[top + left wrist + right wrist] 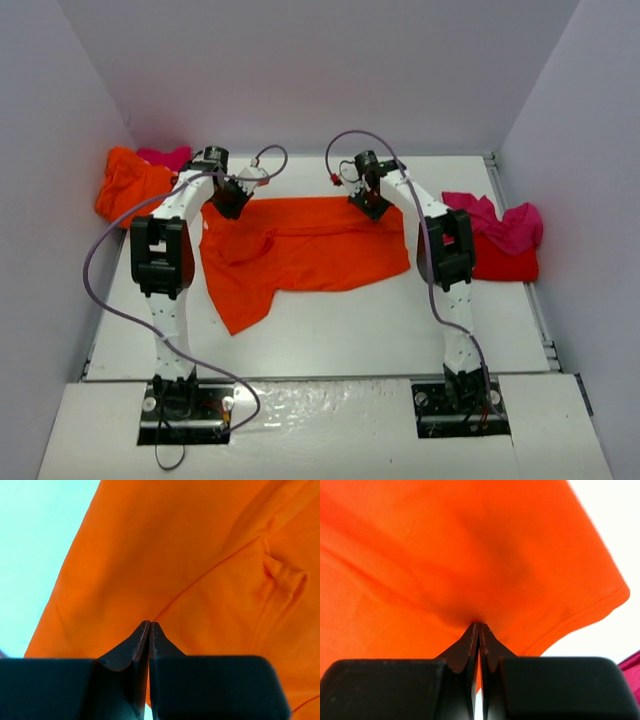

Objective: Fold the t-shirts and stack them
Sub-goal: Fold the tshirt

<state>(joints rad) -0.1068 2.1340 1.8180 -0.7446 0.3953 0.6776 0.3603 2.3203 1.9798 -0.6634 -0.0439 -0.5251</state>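
A bright orange t-shirt [300, 250] lies spread across the middle of the table, one part trailing toward the near left. My left gripper [230, 200] is shut on its far left edge; in the left wrist view the gripper [150, 624] pinches the orange cloth [200, 555]. My right gripper [372, 203] is shut on its far right edge; in the right wrist view the gripper [480, 625] pinches the cloth [445, 555] near a hem. Another orange shirt [128, 185] and a magenta one [165, 157] lie bunched at the far left. A magenta shirt [500, 222] lies on a red one [505, 263] at the right.
Grey walls close in the white table [330, 330] on three sides. Purple cables [100, 260] loop off both arms. The arm bases [185, 405] are bolted at the near edge.
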